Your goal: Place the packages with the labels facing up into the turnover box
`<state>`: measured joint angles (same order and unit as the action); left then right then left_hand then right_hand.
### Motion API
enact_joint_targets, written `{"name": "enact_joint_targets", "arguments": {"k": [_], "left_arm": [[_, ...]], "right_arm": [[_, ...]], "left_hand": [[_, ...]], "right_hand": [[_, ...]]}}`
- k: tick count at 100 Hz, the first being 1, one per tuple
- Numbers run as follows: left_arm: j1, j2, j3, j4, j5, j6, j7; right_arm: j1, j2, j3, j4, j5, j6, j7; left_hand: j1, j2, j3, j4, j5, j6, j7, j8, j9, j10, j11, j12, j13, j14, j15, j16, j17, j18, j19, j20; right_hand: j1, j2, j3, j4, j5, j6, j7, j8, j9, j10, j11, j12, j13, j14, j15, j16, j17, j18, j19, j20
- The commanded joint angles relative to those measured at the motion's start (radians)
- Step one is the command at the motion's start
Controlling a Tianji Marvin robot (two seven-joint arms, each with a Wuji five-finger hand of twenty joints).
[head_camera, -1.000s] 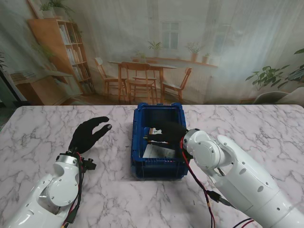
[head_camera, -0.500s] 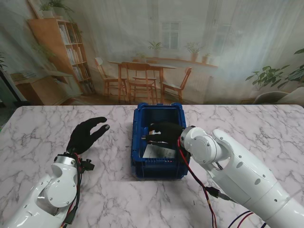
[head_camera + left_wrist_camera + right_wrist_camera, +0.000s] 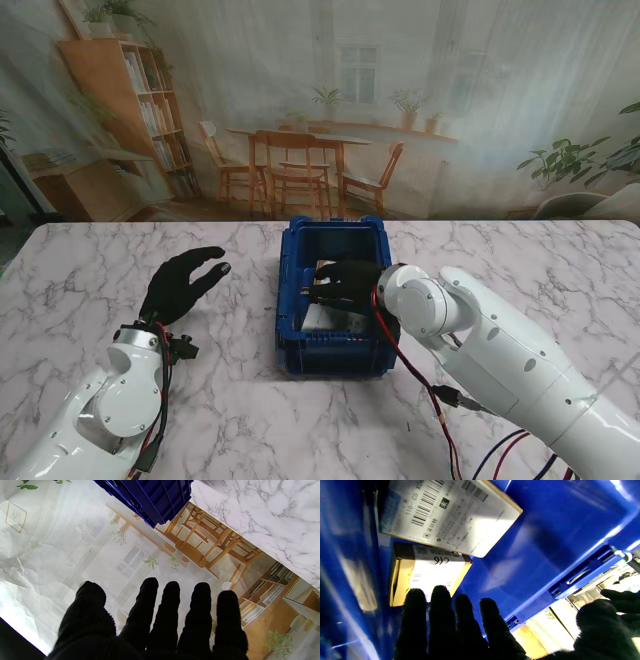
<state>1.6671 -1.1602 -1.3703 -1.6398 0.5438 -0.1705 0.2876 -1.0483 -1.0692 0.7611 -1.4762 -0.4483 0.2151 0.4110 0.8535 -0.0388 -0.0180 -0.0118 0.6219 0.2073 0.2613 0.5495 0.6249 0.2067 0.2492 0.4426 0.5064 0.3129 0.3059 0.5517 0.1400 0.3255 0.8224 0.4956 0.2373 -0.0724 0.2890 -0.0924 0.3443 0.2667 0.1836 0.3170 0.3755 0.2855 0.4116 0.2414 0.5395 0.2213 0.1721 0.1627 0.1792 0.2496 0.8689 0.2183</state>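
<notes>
My right robot hand (image 3: 345, 282) is inside the blue turnover box (image 3: 334, 352), fingers (image 3: 440, 620) stretched out and spread w/ the thumb well off to one side, gripping nothing. The wrist view shows two packages on the box floor, both labels up. The flat one w/ barcodes (image 3: 450, 512) lies farther in; the smaller brown one w/ a handwritten mark on its label (image 3: 430, 572) sits just beside it and partly under it at one edge, near my fingertips. Can't tell whether my fingertips touch the brown one or hover just off it.

My left robot hand (image 3: 185, 280) is held up off the marble counter (image 3: 90, 270), left of the box and well apart from it, fingers apart, nothing in it.

Judging the step: looks like the release/placement end of a drop, since the brown pkg rests flat w/ label up and my right fingers are splayed rather than curled round it.

Next move as I see it: keep the right robot hand down in the box, at the packages. No further packages show on the counter in the stand view, so can't say if any are left to fetch.
</notes>
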Motion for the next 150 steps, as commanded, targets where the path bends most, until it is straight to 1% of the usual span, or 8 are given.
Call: {"name": "enact_joint_targets", "arguments": {"k": [1,49,67,74,93,114,125,150], "left_arm": [[-0.002,0.000,0.003,0.005,0.002,-0.002,-0.012],[-0.007,0.001,0.007,0.012,0.005,-0.004,-0.016],[-0.008,0.002,0.008,0.013,0.006,-0.005,-0.017],[-0.008,0.002,0.008,0.013,0.006,-0.004,-0.017],[-0.009,0.002,0.010,0.015,0.008,-0.004,-0.019],[-0.010,0.002,0.010,0.015,0.008,-0.004,-0.019],[-0.009,0.003,0.010,0.014,0.009,-0.003,-0.020],[-0.010,0.003,0.012,0.014,0.011,0.001,-0.022]], "right_arm": [[0.001,-0.004,-0.013,0.025,0.007,0.003,0.009],[0.049,-0.009,-0.084,0.081,0.059,-0.015,0.035],[0.054,-0.008,-0.099,0.080,0.068,-0.016,0.047],[0.063,-0.006,-0.111,0.084,0.070,-0.013,0.057],[0.081,-0.010,-0.136,0.106,0.081,-0.006,0.060],[0.078,-0.010,-0.135,0.106,0.078,-0.012,0.057],[0.069,-0.012,-0.121,0.102,0.073,-0.020,0.042],[0.055,-0.016,-0.093,0.075,0.054,-0.031,0.015]], "left_hand": [[0.026,0.044,-0.012,0.005,0.026,0.008,0.001,0.000,0.020,-0.004,0.001,0.006,0.008,-0.002,0.007,0.005,-0.016,0.010,-0.004,0.017],[0.025,0.046,-0.012,0.004,0.025,0.009,0.000,-0.001,0.019,-0.004,-0.002,0.006,0.008,-0.002,0.006,0.005,-0.017,0.010,-0.008,0.018],[0.026,0.046,-0.012,0.004,0.026,0.009,0.000,-0.001,0.019,-0.004,-0.003,0.005,0.007,-0.002,0.005,0.004,-0.016,0.010,-0.008,0.019],[0.026,0.046,-0.012,0.004,0.025,0.008,-0.001,0.000,0.020,-0.004,-0.003,0.005,0.007,-0.002,0.005,0.004,-0.017,0.011,-0.008,0.019],[0.024,0.047,-0.013,0.004,0.025,0.009,-0.001,-0.001,0.019,-0.005,-0.004,0.005,0.007,-0.002,0.004,0.004,-0.018,0.011,-0.009,0.019],[0.024,0.047,-0.013,0.004,0.023,0.009,-0.002,-0.001,0.017,-0.004,-0.005,0.005,0.006,-0.002,0.004,0.004,-0.017,0.011,-0.010,0.019],[0.025,0.048,-0.012,0.004,0.024,0.008,-0.002,-0.001,0.018,-0.005,-0.005,0.005,0.006,-0.001,0.004,0.004,-0.018,0.012,-0.010,0.020],[0.025,0.047,-0.012,0.004,0.024,0.008,-0.002,-0.001,0.018,-0.005,-0.005,0.005,0.006,-0.002,0.003,0.003,-0.018,0.011,-0.012,0.020]], "right_hand": [[-0.045,0.048,-0.020,0.023,-0.017,0.005,0.012,0.026,0.001,-0.015,-0.011,-0.006,-0.016,-0.021,-0.022,-0.017,-0.016,-0.033,0.000,-0.018],[-0.038,0.050,-0.026,0.024,-0.003,-0.013,0.049,0.039,0.023,-0.032,-0.010,-0.005,-0.003,-0.031,-0.011,-0.011,-0.005,-0.038,0.016,-0.013],[-0.036,0.054,-0.028,0.024,-0.009,-0.012,0.063,0.039,0.021,-0.025,-0.011,-0.005,0.000,-0.023,-0.005,-0.008,0.000,-0.036,0.027,-0.008],[-0.035,0.058,-0.031,0.024,-0.018,-0.010,0.070,0.036,0.016,-0.021,-0.012,-0.005,0.017,-0.014,0.017,0.003,0.019,-0.025,0.058,0.006],[-0.033,0.059,-0.036,0.025,-0.019,-0.012,0.083,0.031,0.022,-0.020,-0.006,-0.002,0.019,-0.011,0.034,0.013,0.020,-0.021,0.078,0.017],[-0.029,0.060,-0.038,0.026,-0.019,-0.034,0.104,0.031,0.041,-0.041,0.009,0.005,0.019,-0.024,0.047,0.021,0.016,-0.013,0.091,0.026],[-0.021,0.055,-0.036,0.028,-0.030,-0.045,0.118,0.032,0.031,-0.048,0.017,0.009,0.004,-0.031,0.044,0.022,0.008,-0.009,0.094,0.029],[-0.004,0.047,-0.033,0.029,-0.034,-0.030,0.141,0.029,-0.021,-0.030,0.022,0.013,-0.042,-0.018,0.040,0.023,-0.018,-0.015,0.082,0.026]]}}
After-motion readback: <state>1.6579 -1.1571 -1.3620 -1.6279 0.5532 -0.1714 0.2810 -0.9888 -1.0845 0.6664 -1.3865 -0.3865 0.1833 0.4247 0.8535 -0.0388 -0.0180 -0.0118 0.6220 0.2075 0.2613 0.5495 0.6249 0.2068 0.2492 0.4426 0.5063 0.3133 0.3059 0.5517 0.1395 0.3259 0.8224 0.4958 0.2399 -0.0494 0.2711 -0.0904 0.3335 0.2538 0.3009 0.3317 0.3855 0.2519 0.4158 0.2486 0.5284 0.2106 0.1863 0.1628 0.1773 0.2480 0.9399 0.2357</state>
